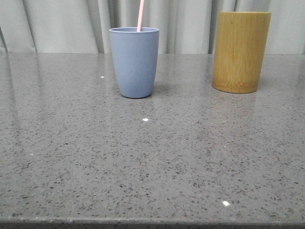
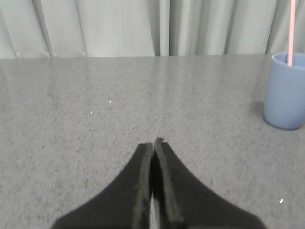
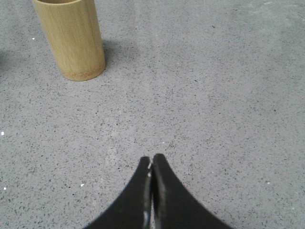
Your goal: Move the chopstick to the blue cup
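Note:
The blue cup (image 1: 134, 62) stands upright on the grey stone table, left of centre in the front view. A pale pink chopstick (image 1: 140, 15) stands in it, its upper end rising above the rim. Cup (image 2: 286, 90) and chopstick (image 2: 290, 31) also show in the left wrist view. My left gripper (image 2: 153, 143) is shut and empty, low over bare table, well apart from the cup. My right gripper (image 3: 152, 159) is shut and empty over bare table, apart from the bamboo holder. Neither gripper shows in the front view.
A tall yellow-brown bamboo holder (image 1: 241, 51) stands at the back right of the table; it also shows in the right wrist view (image 3: 70, 38). A pale curtain (image 1: 62, 24) hangs behind the table. The table's front edge (image 1: 152, 222) runs along the bottom of the front view.

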Controlling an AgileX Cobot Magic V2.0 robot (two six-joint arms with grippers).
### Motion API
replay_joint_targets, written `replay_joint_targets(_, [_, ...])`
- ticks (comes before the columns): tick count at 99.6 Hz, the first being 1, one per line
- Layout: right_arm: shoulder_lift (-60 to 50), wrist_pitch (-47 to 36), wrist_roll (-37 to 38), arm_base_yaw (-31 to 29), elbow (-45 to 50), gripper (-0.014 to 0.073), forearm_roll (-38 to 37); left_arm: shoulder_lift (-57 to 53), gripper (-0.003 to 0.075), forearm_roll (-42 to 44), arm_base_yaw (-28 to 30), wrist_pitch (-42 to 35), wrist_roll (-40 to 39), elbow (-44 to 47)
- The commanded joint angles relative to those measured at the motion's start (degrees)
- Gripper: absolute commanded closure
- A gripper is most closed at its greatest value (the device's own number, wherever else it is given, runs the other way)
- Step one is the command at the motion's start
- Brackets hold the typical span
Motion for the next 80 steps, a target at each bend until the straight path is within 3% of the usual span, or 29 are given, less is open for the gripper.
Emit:
replay_joint_targets(1, [0.6, -3.3, 0.1, -0.4, -1.4, 0.0661, -2.5, -3.4, 0.0739, 1.2, 0.0, -5.9, -0.1, 2.5])
replay_joint_targets(16, [0.6, -3.3, 0.1, -0.4, -1.4, 0.0661, -2.5, -8.3, 0.0739, 1.3, 0.0, -6.5, -0.1, 7.4])
replay_joint_targets(42, [0.6, -3.2, 0.1, -0.4, -1.4, 0.0661, -2.5, -8.1, 0.0739, 1.3, 1.5, -14.3, -0.7, 12.5])
replay_joint_targets(80, [0.6, -3.3, 0.1, -0.4, -1.4, 0.0661, -2.5, -8.1, 0.0739, 1.3, 3.5, -15.1, -0.7, 12.5])
